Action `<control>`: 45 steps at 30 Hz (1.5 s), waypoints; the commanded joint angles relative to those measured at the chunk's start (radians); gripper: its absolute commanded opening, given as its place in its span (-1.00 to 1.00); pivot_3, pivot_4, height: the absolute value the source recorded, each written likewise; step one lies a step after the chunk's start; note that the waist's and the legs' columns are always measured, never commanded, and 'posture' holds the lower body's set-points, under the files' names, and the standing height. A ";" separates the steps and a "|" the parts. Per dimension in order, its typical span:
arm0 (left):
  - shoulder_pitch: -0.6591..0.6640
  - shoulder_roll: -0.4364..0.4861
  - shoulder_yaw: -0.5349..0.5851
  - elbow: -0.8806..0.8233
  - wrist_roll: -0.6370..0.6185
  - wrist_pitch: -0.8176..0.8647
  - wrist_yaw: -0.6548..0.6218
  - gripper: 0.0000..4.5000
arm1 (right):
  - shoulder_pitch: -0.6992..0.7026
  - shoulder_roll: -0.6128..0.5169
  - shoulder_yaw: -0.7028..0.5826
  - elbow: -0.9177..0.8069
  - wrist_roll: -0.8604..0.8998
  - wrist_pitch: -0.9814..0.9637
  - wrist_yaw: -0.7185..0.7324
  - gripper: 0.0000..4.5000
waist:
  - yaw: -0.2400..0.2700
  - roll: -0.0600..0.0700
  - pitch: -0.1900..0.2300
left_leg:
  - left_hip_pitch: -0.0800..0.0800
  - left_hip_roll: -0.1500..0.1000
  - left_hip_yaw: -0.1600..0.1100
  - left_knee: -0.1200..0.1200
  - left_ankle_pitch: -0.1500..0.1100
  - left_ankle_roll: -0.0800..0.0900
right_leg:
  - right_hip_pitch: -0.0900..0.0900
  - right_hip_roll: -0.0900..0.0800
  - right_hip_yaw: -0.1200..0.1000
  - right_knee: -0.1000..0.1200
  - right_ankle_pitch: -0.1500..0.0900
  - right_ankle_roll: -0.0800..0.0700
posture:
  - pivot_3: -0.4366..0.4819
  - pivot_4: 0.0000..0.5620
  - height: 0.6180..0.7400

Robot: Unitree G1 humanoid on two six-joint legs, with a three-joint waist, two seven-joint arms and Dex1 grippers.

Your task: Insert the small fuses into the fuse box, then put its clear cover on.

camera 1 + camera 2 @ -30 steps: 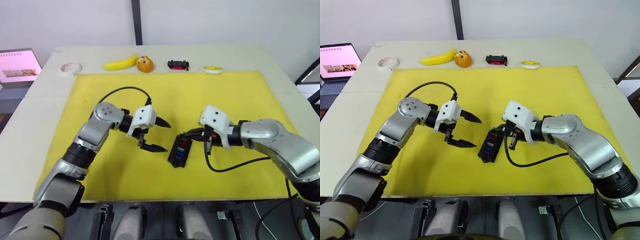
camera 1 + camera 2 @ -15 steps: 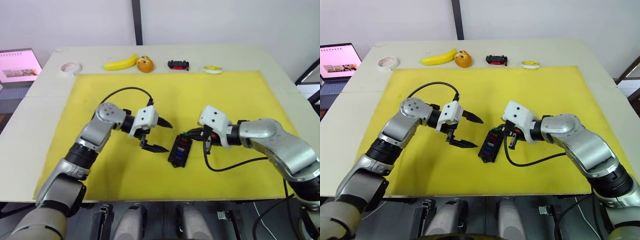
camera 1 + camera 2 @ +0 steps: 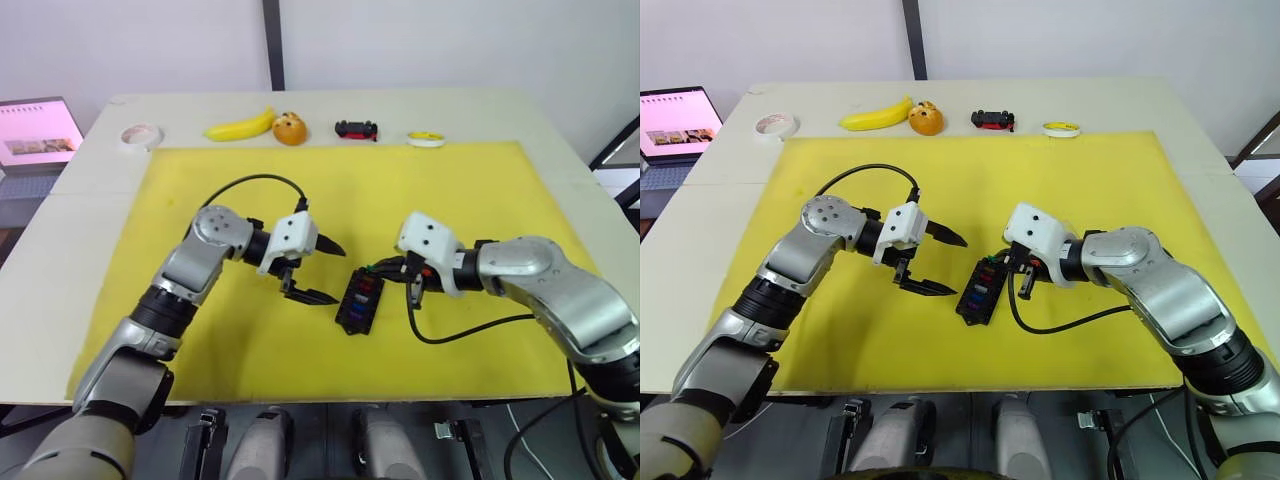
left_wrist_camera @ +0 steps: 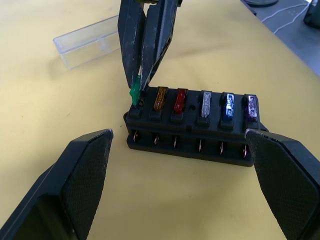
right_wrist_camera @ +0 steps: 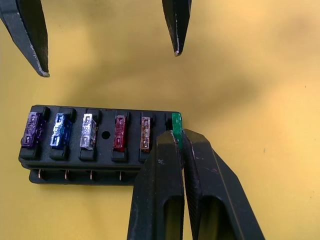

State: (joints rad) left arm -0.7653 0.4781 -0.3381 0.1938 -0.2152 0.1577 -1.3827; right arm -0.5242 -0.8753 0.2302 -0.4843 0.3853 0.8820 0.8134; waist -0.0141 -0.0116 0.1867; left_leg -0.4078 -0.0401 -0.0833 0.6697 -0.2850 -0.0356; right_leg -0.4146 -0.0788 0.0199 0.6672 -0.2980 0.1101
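Fuses: 5 sat seated in the fuse box [image 3: 359, 300] mid-mat. Right gripper [image 5: 179, 137] stayed pinched on the green fuse [image 4: 134, 93] at the end slot, unmoved over 1 second. Left gripper [image 3: 318, 270] drifted slightly closer, jaws wide, empty. Clear cover [image 4: 86, 46] lay behind the box, waiting.

no legible text, labels or numbers anywhere

We hold our left gripper [image 3: 312, 271] spread wide, while our right gripper [image 4: 140, 85] pinches its fingers together.
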 commanded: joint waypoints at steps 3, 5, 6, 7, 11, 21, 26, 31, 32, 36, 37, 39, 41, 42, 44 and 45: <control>-0.019 -0.003 0.019 -0.014 0.002 -0.018 0.002 0.98 | -0.010 0.013 -0.002 -0.011 -0.016 -0.012 0.008 -1.00 | -0.001 0.000 0.000 | 0.000 0.000 0.000 0.000 0.000 0.000 | 0.000 0.000 0.000 0.000 0.000 0.000 | -0.05 -0.47 1.00; -0.019 -0.004 0.020 -0.013 0.005 -0.020 0.003 0.98 | -0.009 0.016 -0.001 -0.010 -0.020 -0.013 0.012 -1.00 | -0.001 0.000 0.000 | 0.000 0.000 0.000 0.000 0.000 0.000 | 0.000 0.000 0.000 0.000 0.000 0.000 | -0.05 -0.47 1.00; -0.019 -0.005 0.020 -0.012 0.006 -0.020 0.003 0.98 | -0.009 0.017 -0.001 -0.010 -0.022 -0.013 0.014 -1.00 | 0.000 0.000 0.000 | 0.000 0.000 0.000 0.000 0.000 0.000 | 0.000 0.000 0.000 0.000 0.000 0.000 | -0.05 -0.47 1.00; -0.019 -0.005 0.020 -0.012 0.006 -0.020 0.003 0.98 | -0.009 0.017 -0.001 -0.010 -0.022 -0.012 0.016 -1.00 | 0.000 0.000 0.000 | 0.000 0.000 0.000 0.000 0.000 0.000 | 0.000 0.000 0.000 0.000 0.000 0.000 | -0.05 -0.47 1.00; -0.019 -0.006 0.021 -0.009 0.008 -0.022 0.004 0.98 | -0.006 0.018 0.000 -0.013 -0.027 -0.010 0.021 -1.00 | -0.001 0.000 0.000 | 0.000 0.000 0.000 0.000 0.000 0.000 | 0.000 0.000 0.000 0.000 0.000 0.000 | -0.05 -0.47 1.00; -0.021 -0.010 0.020 -0.005 0.008 -0.022 0.005 0.98 | -0.009 0.009 0.021 -0.005 -0.068 -0.027 0.035 -1.00 | 0.000 0.000 0.000 | 0.000 0.000 0.000 0.001 0.000 -0.001 | 0.000 0.000 0.000 0.001 0.000 0.000 | -0.05 -0.47 1.00; -0.022 -0.013 0.020 -0.005 0.008 -0.021 0.007 0.98 | -0.016 0.013 0.023 -0.007 -0.071 -0.025 0.043 -1.00 | 0.000 0.000 0.000 | 0.000 0.000 0.000 0.004 0.000 0.000 | 0.001 0.000 0.000 0.002 0.000 0.000 | -0.05 -0.47 1.00; -0.022 -0.011 0.022 -0.005 0.007 -0.020 0.010 1.00 | -0.026 0.023 0.004 -0.013 -0.052 -0.003 0.047 -0.69 | 0.000 0.000 0.000 | 0.000 0.000 0.000 0.009 -0.001 0.002 | 0.003 0.000 0.000 0.003 0.000 0.000 | -0.05 -0.47 1.00; -0.021 -0.010 0.022 -0.005 0.006 -0.020 0.010 1.00 | -0.028 0.023 -0.001 -0.017 -0.049 0.000 0.047 -0.56 | 0.000 0.000 0.000 | 0.000 0.000 0.000 0.009 -0.001 0.002 | 0.003 0.000 0.000 0.003 0.000 0.000 | -0.05 -0.47 1.00; -0.017 -0.007 0.023 -0.008 0.005 -0.019 0.009 1.00 | -0.042 0.016 -0.022 -0.032 -0.039 0.014 0.049 0.10 | 0.000 0.000 0.000 | 0.000 0.000 0.000 0.009 -0.001 0.002 | 0.003 0.000 0.000 0.003 0.000 0.000 | -0.05 -0.47 1.00; -0.016 -0.007 0.024 -0.008 0.005 -0.019 0.009 1.00 | -0.045 0.013 -0.029 -0.036 -0.035 0.019 0.049 0.10 | 0.000 0.000 0.000 | 0.000 0.000 0.000 0.009 -0.001 0.002 | 0.003 0.000 0.000 0.003 0.000 0.000 | -0.05 -0.47 1.00; -0.016 -0.007 0.024 -0.009 0.004 -0.019 0.010 1.00 | -0.048 0.009 -0.047 -0.045 -0.023 0.030 0.051 0.10 | 0.000 0.000 0.000 | 0.000 0.000 0.000 0.009 -0.001 0.002 | 0.003 0.000 0.000 0.003 0.000 0.000 | -0.05 -0.47 1.00; -0.015 -0.008 0.024 -0.011 0.003 -0.018 0.010 1.00 | -0.044 0.014 -0.077 -0.054 0.001 0.041 0.053 0.10 | 0.001 0.000 0.000 | 0.000 0.000 0.000 0.009 -0.001 0.002 | 0.003 0.000 0.000 0.003 0.000 0.000 | -0.05 -0.47 1.00; -0.014 -0.009 0.024 -0.012 0.001 -0.018 0.009 1.00 | -0.039 0.019 -0.094 -0.057 0.019 0.047 0.054 0.10 | 0.001 0.000 0.000 | 0.000 0.000 0.000 0.009 -0.001 0.002 | 0.003 0.000 0.000 0.003 0.000 0.000 | -0.05 -0.47 1.00; -0.012 -0.009 0.024 -0.017 -0.005 -0.015 0.004 1.00 | -0.023 0.034 -0.127 -0.064 0.052 0.046 0.057 0.10 | 0.001 0.000 0.000 | 0.000 0.000 0.000 0.009 -0.001 0.002 | 0.003 0.000 0.000 0.003 0.000 0.000 | -0.05 -0.47 1.00; -0.011 -0.009 0.024 -0.021 -0.008 -0.013 0.002 1.00 | -0.011 0.044 -0.143 -0.065 0.068 0.034 0.058 0.10 | 0.001 0.000 0.000 | 0.000 0.000 0.000 0.009 -0.002 0.002 | 0.003 0.000 0.000 0.003 0.000 0.000 | -0.05 -0.47 1.00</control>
State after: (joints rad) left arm -0.7653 0.4675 -0.3378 0.1948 -0.2073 0.1476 -1.3755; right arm -0.5440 -0.8425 0.1372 -0.5100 0.4181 0.9307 0.8664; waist -0.0132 -0.0117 0.1865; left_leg -0.4080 -0.0402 -0.0835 0.6791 -0.2867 -0.0328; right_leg -0.4118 -0.0786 0.0197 0.6702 -0.2979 0.1105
